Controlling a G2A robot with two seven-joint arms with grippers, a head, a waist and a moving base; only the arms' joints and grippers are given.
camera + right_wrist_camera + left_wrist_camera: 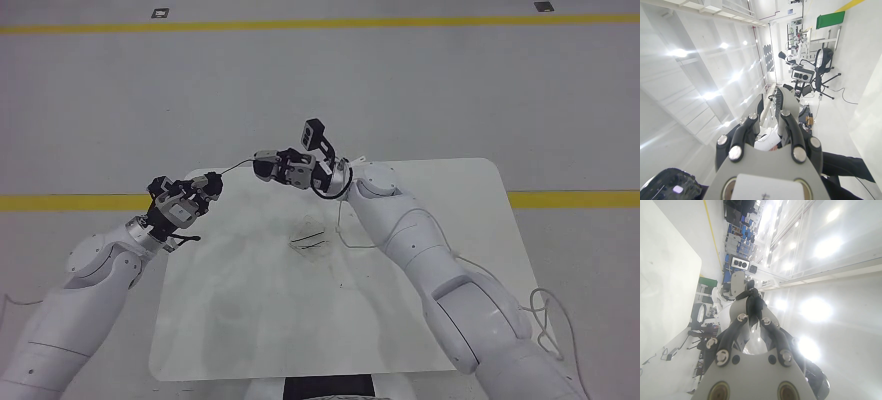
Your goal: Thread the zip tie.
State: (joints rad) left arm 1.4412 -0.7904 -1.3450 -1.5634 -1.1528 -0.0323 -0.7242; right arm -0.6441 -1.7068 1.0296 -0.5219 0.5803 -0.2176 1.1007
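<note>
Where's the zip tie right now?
In the top view, the zip tie spans the air between the left gripper and the right gripper, above the table's far left corner.

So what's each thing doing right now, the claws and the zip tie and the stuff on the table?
Zip tie: up in the air, one thin line, no loop.
Left claw: shut on one end of it.
Right claw: open, at its other end.
Spare ties: lying in a clear plastic bag on the table.
</note>
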